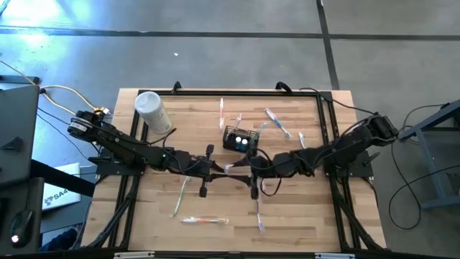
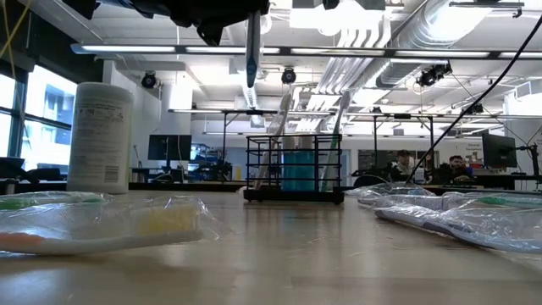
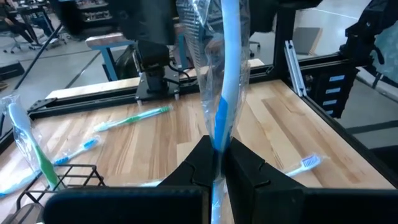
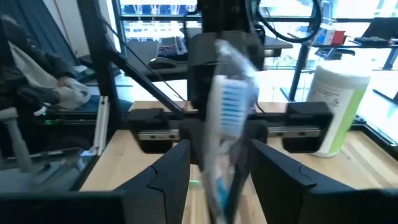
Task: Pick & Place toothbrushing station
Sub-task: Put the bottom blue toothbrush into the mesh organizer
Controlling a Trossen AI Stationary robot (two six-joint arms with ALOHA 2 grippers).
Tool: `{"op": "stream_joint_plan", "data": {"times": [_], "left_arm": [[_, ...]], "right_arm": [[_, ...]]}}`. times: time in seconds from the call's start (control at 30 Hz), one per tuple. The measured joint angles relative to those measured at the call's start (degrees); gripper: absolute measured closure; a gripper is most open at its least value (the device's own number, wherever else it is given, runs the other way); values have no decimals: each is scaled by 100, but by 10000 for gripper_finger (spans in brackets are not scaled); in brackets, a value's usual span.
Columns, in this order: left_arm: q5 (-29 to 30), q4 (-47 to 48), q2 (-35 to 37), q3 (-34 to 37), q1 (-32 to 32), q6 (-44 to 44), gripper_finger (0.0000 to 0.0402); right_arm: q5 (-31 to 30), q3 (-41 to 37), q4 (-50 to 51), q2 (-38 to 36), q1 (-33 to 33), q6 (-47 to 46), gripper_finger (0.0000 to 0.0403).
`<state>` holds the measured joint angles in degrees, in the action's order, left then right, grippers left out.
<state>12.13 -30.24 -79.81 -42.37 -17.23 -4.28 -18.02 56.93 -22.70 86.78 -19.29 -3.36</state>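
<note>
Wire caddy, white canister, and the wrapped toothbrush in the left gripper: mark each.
wire caddy [image 2: 294, 167], low view, front mesh wall
white canister [image 2: 100, 137], low view, label
wrapped toothbrush [image 3: 225, 93], left wrist view, blue handle

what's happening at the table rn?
The left gripper has its jaws shut on a wrapped blue toothbrush, held up in the air. The right gripper faces it at mid-table, jaws apart around the brush's head end. The black mesh caddy stands just beyond, already holding some toothbrushes. More wrapped toothbrushes lie around the table.
</note>
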Motion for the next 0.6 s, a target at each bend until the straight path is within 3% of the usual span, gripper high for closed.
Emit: {"op": "stream_joint_plan", "data": {"times": [0.6], "left_arm": [[472, -155, -112, 0, 2, 45, 388]], "right_arm": [[754, 2, -538, 371, 317, 53, 249]]}}
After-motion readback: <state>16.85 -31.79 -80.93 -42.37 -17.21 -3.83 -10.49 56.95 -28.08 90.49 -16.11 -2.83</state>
